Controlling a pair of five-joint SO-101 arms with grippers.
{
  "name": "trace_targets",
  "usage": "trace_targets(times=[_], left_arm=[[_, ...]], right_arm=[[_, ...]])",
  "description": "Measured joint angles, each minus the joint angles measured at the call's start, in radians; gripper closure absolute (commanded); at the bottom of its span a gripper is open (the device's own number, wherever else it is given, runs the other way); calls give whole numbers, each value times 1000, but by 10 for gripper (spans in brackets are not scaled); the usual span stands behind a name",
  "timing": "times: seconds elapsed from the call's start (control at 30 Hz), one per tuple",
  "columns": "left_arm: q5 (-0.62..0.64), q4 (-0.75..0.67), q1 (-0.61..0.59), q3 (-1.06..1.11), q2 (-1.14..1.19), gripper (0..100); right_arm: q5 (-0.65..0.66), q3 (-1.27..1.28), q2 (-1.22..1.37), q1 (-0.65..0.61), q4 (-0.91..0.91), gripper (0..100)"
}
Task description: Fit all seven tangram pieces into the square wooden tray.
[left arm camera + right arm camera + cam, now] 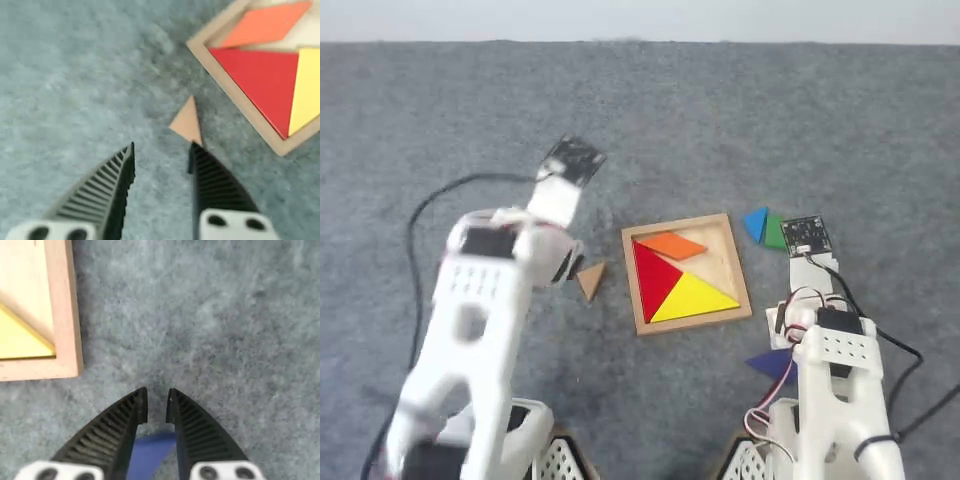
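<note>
At tabletop centre: square wooden tray (677, 224) on the grey carpeted tabletop (720, 120).
Tray contents: orange parallelogram (672, 244) at 12 o'clock, red triangle (653, 278) at 9, yellow triangle (692, 297) at 5.
Tan triangle (591, 280): loose at the tray's 9 o'clock, just beside one finger of the left tool (162, 150).
Blue triangle (756, 224) and green piece (776, 232): touching, at the tray's 1 o'clock.
Dark blue piece (768, 362): at the tray's 5 o'clock, beneath the right arm.
Left tool: released, jaws spread.
Right tool (156, 392): clenched to a narrow slit, over carpet near the tray's corner.
</note>
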Motion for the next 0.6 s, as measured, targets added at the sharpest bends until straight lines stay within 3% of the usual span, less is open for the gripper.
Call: trace_targets(times=[0.2,0.6], left_arm=[[40,-34,41,-72,302,768],[51,-160,34,-84,560,768]], right_arm=[[0,0,0,0,0,924],[3,11,-2,-6,0,924]])
